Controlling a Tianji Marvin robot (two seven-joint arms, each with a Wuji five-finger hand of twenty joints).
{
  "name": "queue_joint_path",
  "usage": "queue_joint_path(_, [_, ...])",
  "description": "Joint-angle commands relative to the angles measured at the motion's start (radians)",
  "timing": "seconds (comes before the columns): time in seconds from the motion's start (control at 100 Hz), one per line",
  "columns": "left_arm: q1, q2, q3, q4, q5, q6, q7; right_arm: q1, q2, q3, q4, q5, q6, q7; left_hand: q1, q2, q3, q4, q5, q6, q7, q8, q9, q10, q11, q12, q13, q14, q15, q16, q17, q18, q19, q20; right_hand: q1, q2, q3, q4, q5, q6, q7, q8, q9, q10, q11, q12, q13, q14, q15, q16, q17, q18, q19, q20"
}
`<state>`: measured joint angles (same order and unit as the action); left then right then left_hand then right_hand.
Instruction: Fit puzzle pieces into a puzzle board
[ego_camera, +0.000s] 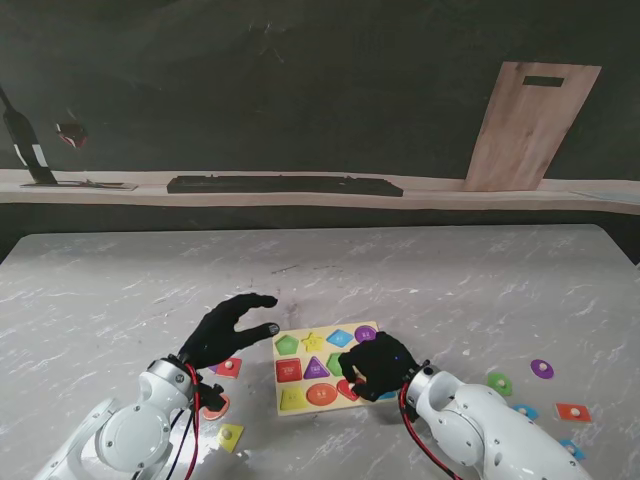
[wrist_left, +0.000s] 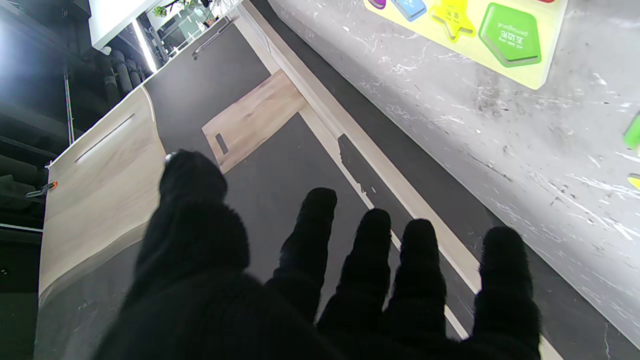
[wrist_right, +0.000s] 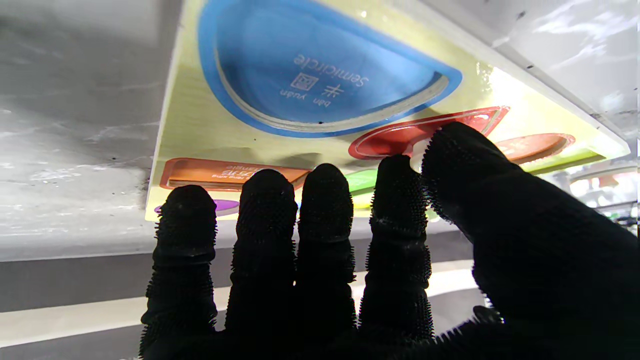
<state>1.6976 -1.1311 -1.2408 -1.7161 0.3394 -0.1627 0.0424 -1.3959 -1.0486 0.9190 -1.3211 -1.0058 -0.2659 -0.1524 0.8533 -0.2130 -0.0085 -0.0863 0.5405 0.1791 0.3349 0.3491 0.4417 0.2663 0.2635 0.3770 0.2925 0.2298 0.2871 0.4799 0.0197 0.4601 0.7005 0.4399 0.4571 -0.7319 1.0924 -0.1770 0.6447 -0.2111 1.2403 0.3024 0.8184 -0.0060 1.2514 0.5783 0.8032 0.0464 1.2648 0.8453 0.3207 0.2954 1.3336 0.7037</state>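
Puzzle board (ego_camera: 300, 372) lies on the marble table (ego_camera: 450, 290) beneath the right hand (ego_camera: 375, 366), whose fingers (wrist_right: 322, 200) sit close together over its near right corner; whether thumb and forefinger pinch anything I cannot tell. Left hand (ego_camera: 228, 330) hovers just left of the board, fingers (wrist_left: 367, 240) spread, holding nothing.

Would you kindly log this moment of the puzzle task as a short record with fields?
board: yellow puzzle board on the marble table, most recesses empty
left hand: left hand open, fingers spread, beside the board's left edge
right hand: right hand over the board's right, nearer corner; grasp unclear
empty recess: blue semicircle recess, among others
loose pieces: purple piece, green piece, orange piece
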Motion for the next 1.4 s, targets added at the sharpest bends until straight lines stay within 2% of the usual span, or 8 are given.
queue_joint_path(0.0, [0.001,-0.003,0.002,-0.001,-0.004,0.001,0.001,-0.014,0.010,0.001,-0.003,-0.021,-0.002,0.005,-0.019,0.029,-0.020,0.024,0.012,-0.031,-0.012,0.008,-0.003,-0.015,-0.018,0.001,-0.023,-0.023,-0.018,-0.003,-0.016,-0.115,-0.009,0.014,-0.042,-0.013,-0.041,-0.013,-0.001,-0.015,0.032,0.021,-0.021,0.014,0.019,0.030,-0.029,-0.007,0.023,-0.011,-0.022,0.010,0.028,-0.009])
queue_joint_path(0.12, [0.002,-0.004,0.002,0.000,-0.004,0.001,0.003,-0.025,0.015,0.008,-0.015,-0.057,0.018,0.001,-0.018,0.030,-0.021,0.024,0.017,-0.030,-0.012,0.008,-0.003,-0.012,-0.019,0.001,-0.023,-0.022,-0.018,-0.002,-0.017,-0.113,-0.009,0.014,-0.155,0.054,-0.113,0.040,0.029,0.039,-0.045,0.110,-0.031,0.024,0.012,0.043,-0.042,0.005,0.021,-0.010,-0.036,0.016,0.029,-0.009])
queue_joint_path(0.21, [0.001,-0.004,0.003,0.000,-0.005,0.002,0.002,-0.033,0.016,0.011,-0.022,-0.070,0.043,-0.004,-0.018,0.031,-0.021,0.024,0.019,-0.031,-0.012,0.008,-0.002,-0.012,-0.019,0.001,-0.023,-0.022,-0.018,-0.003,-0.017,-0.113,-0.009,0.014,-0.208,0.092,-0.158,0.102,0.052,0.055,-0.105,0.270,-0.033,0.026,0.012,0.047,-0.042,0.009,0.022,-0.010,-0.039,0.021,0.031,-0.009])
queue_joint_path(0.59, [0.000,-0.004,0.004,0.000,-0.008,0.006,0.002,-0.030,0.013,-0.004,-0.010,-0.086,0.078,-0.051,-0.017,0.034,-0.022,0.023,0.026,-0.031,-0.013,0.008,0.002,-0.011,-0.019,0.001,-0.020,-0.021,-0.017,-0.002,-0.017,-0.112,-0.008,0.014,-0.222,0.112,-0.205,0.105,-0.008,0.044,-0.082,0.328,-0.063,0.013,0.010,0.056,-0.064,-0.001,0.018,-0.014,-0.049,0.009,0.033,-0.011])
queue_joint_path(0.76, [0.000,-0.005,0.004,0.000,-0.009,0.008,0.004,-0.039,0.010,0.000,-0.017,-0.092,0.116,-0.064,-0.017,0.036,-0.022,0.023,0.028,-0.033,-0.013,0.009,0.003,-0.012,-0.019,0.001,-0.019,-0.020,-0.016,-0.002,-0.016,-0.111,-0.007,0.014,-0.280,0.186,-0.321,0.096,-0.044,0.042,-0.072,0.385,-0.080,0.016,0.005,0.071,-0.080,0.006,0.021,-0.013,-0.067,0.009,0.038,-0.010])
queue_joint_path(1.09, [0.000,-0.005,0.004,-0.001,-0.010,0.009,0.004,-0.067,0.004,0.030,-0.038,-0.083,0.121,-0.084,-0.016,0.038,-0.023,0.022,0.030,-0.032,-0.013,0.009,0.004,-0.011,-0.019,0.000,-0.019,-0.019,-0.017,-0.002,-0.017,-0.111,-0.007,0.013,-0.368,0.268,-0.381,0.106,-0.181,0.070,-0.143,0.380,-0.122,0.010,-0.015,0.069,-0.117,0.005,-0.001,-0.018,-0.089,-0.003,0.027,-0.011])
queue_joint_path(1.26, [0.000,-0.005,0.004,-0.001,-0.012,0.009,0.002,-0.088,0.001,0.060,-0.063,-0.081,0.113,-0.092,-0.019,0.040,-0.024,0.022,0.028,-0.032,-0.014,0.009,0.003,-0.011,-0.020,0.000,-0.021,-0.022,-0.018,-0.003,-0.018,-0.111,-0.008,0.012,-0.381,0.277,-0.376,0.107,-0.280,0.108,-0.248,0.307,-0.220,0.024,-0.073,0.017,-0.177,0.020,-0.094,-0.061,-0.137,0.005,-0.034,-0.041])
queue_joint_path(1.39, [0.001,-0.005,0.002,-0.002,-0.012,0.008,0.002,-0.097,0.000,0.085,-0.074,-0.075,0.107,-0.080,-0.022,0.040,-0.024,0.022,0.029,-0.032,-0.014,0.009,0.004,-0.010,-0.020,0.000,-0.020,-0.020,-0.018,-0.003,-0.018,-0.111,-0.009,0.012,-0.385,0.289,-0.378,0.110,-0.328,0.108,-0.268,0.280,-0.292,0.028,-0.110,-0.035,-0.216,0.017,-0.179,-0.108,-0.171,0.013,-0.081,-0.075])
